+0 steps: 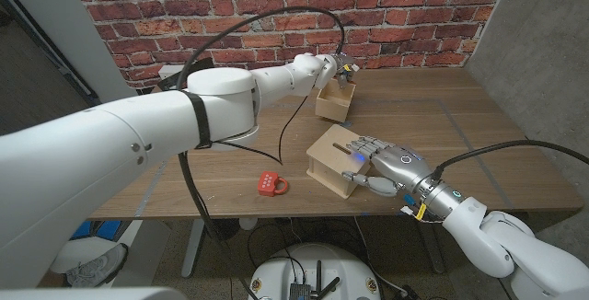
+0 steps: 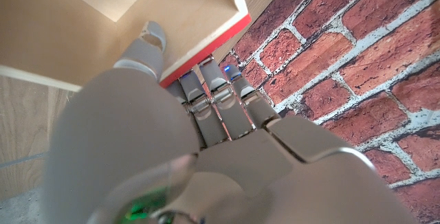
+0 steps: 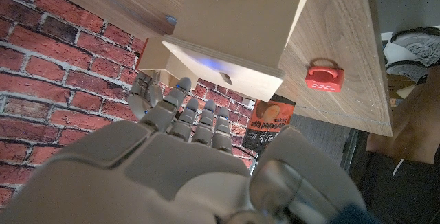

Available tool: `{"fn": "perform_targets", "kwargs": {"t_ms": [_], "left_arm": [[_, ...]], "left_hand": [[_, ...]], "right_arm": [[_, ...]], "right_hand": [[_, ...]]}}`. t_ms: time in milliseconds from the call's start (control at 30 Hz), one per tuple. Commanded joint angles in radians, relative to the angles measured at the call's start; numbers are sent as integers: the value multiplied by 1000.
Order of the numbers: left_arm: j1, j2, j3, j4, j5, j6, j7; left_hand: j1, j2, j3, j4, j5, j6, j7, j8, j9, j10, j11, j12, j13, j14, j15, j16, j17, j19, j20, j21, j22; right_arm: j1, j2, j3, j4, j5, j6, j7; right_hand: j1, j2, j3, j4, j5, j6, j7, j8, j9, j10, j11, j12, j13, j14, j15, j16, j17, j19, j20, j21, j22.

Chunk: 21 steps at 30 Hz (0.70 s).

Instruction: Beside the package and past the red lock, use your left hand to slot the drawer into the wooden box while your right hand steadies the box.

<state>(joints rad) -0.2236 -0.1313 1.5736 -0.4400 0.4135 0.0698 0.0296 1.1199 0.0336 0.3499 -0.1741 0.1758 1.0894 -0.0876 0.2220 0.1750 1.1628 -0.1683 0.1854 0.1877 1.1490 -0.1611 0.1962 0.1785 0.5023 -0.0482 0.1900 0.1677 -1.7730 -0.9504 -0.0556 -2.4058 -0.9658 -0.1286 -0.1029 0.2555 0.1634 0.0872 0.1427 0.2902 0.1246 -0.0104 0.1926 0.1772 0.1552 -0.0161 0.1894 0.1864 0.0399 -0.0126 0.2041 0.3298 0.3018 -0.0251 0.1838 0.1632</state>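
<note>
Beyond the wooden box [image 1: 339,160], toward the brick wall, your left robot hand [image 1: 333,68] grips the drawer [image 1: 335,100]: the left wrist view shows the thumb inside its open top and the fingers [image 2: 218,93] down the outer wall, pinching a red-edged rim. Whether the drawer's base touches the bench [image 1: 479,144] or hangs just above it, you cannot tell from here. By the box itself your right robot hand [image 1: 385,165] hovers, fingers and thumb wide open, so it is not holding the box steady. Nearer you than the box, off to its left, lies the red lock [image 1: 271,184]; the package [image 3: 269,124] shows past the box in the right wrist view. Expect the drawer to be light, stiff, thin-walled wood, smooth enough to slip and likely to bind if it goes in tilted. Your pinch on one wall will probably let it swing, so keep it level and line it squarely with the box's opening.
</note>
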Motion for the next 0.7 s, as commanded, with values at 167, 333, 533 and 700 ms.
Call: {"fn": "perform_targets", "kwargs": {"t_ms": [167,333,533,700], "left_arm": [[6,-19,-36,-1,-69,30,-9],[12,-27,-37,-1,-75,35,-11],[19,-38,-44,-1,-91,44,-13],[23,-44,-47,-1,-97,40,-15]], "left_hand": [[59,64,2,4,8,25,0,5,18,40,-34,8,2,76,-84,4,6,-4,-157,-3,2],[60,63,1,4,8,24,-1,4,18,40,-33,8,2,74,-84,3,6,-5,-157,-4,2],[60,64,1,4,8,24,0,4,19,40,-33,8,2,73,-84,3,5,-5,-157,-4,2],[60,64,1,4,9,24,1,4,19,39,-33,7,2,73,-84,3,6,-6,-157,-4,2]], "right_arm": [[33,1,-38,-7,-49,-33,26],[49,-2,-56,-7,-60,-44,33],[70,-5,-75,-2,-62,-53,34],[90,-10,-94,3,-73,-62,30]], "right_hand": [[-10,4,7,1,-1,12,-1,6,3,10,0,8,3,8,-3,4,0,3,8,3,3],[-10,4,7,1,-1,12,-1,6,3,10,0,8,3,8,-3,4,0,3,8,3,3],[-10,4,7,1,-1,12,-1,6,3,10,0,8,3,8,-3,4,0,3,8,3,3],[-10,4,7,1,-1,12,-1,6,3,10,0,8,3,8,-3,4,0,3,8,3,3]]}}
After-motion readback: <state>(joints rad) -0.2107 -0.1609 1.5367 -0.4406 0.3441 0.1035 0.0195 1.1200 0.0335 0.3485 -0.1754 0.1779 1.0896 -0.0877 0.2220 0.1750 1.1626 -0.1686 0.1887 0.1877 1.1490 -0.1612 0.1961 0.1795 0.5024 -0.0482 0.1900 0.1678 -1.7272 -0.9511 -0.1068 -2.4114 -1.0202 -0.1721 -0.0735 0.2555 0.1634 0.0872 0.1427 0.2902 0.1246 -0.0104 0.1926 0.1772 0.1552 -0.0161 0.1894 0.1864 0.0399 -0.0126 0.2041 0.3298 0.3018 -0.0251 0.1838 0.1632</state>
